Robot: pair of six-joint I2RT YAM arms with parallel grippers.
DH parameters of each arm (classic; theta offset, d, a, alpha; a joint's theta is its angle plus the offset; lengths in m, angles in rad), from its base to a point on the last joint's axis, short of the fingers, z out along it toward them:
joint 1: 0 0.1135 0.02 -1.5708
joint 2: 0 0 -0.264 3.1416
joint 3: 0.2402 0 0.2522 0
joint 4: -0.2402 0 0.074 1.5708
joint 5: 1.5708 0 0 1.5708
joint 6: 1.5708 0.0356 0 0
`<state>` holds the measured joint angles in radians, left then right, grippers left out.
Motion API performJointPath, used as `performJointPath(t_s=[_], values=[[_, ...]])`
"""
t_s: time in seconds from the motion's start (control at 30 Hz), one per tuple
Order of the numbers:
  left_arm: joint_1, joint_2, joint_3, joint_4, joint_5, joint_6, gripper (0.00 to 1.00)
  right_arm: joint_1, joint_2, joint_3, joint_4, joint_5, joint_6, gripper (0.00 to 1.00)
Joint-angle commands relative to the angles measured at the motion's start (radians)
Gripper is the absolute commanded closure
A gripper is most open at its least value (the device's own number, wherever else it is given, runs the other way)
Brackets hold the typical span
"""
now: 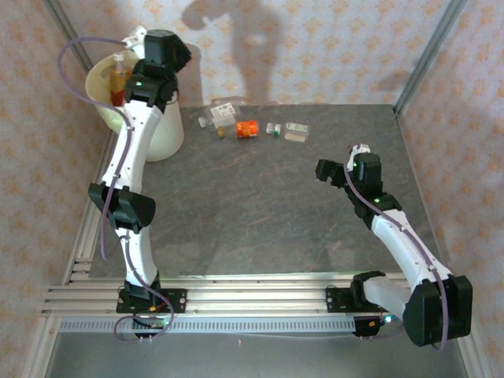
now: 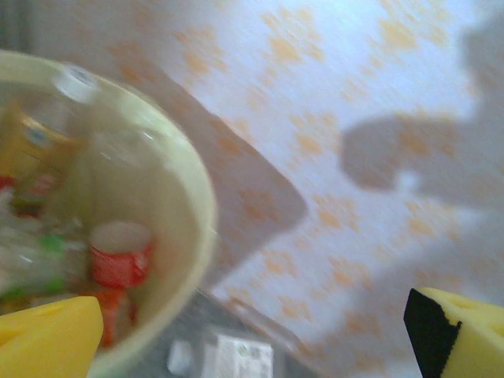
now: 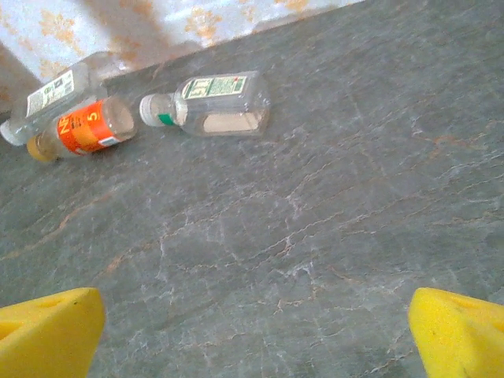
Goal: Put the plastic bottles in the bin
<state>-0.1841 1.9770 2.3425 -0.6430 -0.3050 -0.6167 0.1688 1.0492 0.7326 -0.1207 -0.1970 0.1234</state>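
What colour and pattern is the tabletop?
Dark grey tabletop with pale marble-like veins; right wrist view shows it best.

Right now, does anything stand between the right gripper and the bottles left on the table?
Nothing visible. Only bare table lies between the open right gripper and the nearest clear bottle, which lies on its side.

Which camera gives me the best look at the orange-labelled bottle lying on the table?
The right wrist view: the orange-labelled bottle lies on its side there, near and sharp, its label print visible. The top external view shows it as a small orange patch far back on the table.
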Motion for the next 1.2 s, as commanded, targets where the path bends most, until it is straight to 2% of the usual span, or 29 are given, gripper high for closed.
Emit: performJointPath(t_s=[0.0,0.07,0.13,0.37,0.67,0.9,1.17], values=[[-0.066,-0.021,-0.073,0.066,0.048,0.054,0.00,-0.006,-0.036,0.025,-0.021,0.052,0.022,0.01],[-0.111,-0.005,-0.096,0.079,0.067,0.076,0.00,-0.006,-0.041,0.029,-0.026,0.044,0.022,0.01],[-0.143,0.035,-0.102,0.107,0.178,0.177,0.00,-0.006,-0.042,0.037,-0.037,0.034,0.026,0.01],[-0.172,0.195,-0.072,0.100,0.359,0.255,0.00,-0.006,-0.046,0.082,-0.112,0.024,0.017,0.01],[-0.173,0.450,0.086,0.110,0.393,0.291,0.00,-0.006,-0.032,0.094,-0.122,0.017,0.026,0.01],[-0.167,0.662,0.320,0.067,0.348,0.280,0.00,-0.006,-0.032,0.110,-0.154,0.023,0.013,0.01],[-0.134,0.753,0.334,0.082,0.366,0.228,0.00,-0.006,-0.049,0.120,-0.188,0.044,-0.014,0.01]])
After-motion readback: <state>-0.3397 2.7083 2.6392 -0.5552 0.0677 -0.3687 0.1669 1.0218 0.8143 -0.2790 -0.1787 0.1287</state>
